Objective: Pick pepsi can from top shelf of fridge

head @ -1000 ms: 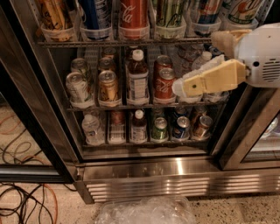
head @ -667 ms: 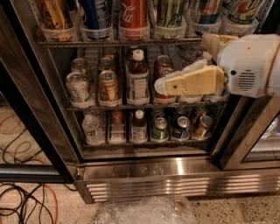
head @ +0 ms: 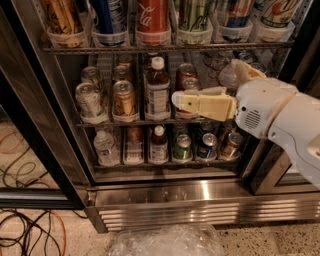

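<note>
While the gripper [head: 207, 82] hangs in front of the middle rack [head: 125, 122], right of centre, its cream fingers [head: 205, 105] point left and sit apart w/ nothing between them. The lower finger lies across the cans just right of a brown bottle [head: 158, 90]; the upper one shows only as a short stub near the white arm [head: 280, 115], which comes in from the right edge.

The pepsi can [head: 106, 15] is up on the top shelf [head: 165, 48], 2nd from left, upright in a clear tray, its top cut off by the frame edge. It's well apart from the gripper, up and to the left. Next to it on the right is a red Coke can [head: 152, 15], then a green can [head: 194, 12].

The fridge [head: 200, 210] is open, w/ a bottom rack of cans & bottles below. On the floor: cables [head: 25, 235] at left, and a clear plastic bag [head: 167, 241] in front of the base grille.
</note>
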Tool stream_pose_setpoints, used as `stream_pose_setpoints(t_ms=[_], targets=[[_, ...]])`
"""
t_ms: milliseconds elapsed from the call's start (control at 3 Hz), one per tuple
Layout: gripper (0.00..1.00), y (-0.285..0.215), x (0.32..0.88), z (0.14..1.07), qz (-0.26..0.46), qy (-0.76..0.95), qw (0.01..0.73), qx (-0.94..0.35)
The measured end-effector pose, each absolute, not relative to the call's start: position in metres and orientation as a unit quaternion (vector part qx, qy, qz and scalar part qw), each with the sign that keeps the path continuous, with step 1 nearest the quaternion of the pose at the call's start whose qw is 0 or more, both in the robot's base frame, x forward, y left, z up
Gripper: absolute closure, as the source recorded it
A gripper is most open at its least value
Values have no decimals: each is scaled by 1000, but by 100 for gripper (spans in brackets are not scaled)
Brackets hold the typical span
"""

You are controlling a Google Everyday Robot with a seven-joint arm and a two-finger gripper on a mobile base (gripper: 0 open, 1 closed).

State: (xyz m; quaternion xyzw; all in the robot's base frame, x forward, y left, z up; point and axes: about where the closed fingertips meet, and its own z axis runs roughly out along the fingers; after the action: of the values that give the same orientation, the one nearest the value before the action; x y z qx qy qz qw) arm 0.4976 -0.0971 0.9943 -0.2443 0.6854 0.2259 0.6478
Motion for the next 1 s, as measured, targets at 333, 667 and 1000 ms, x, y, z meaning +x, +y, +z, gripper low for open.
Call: stream_pose_setpoints(t_ms=[333, 667, 1000], targets=[[0, -129, 504, 981, 234, 672, 681, -172], [0, -107, 502, 991, 236, 650, 696, -193], [0, -107, 502, 991, 236, 650, 696, -193]])
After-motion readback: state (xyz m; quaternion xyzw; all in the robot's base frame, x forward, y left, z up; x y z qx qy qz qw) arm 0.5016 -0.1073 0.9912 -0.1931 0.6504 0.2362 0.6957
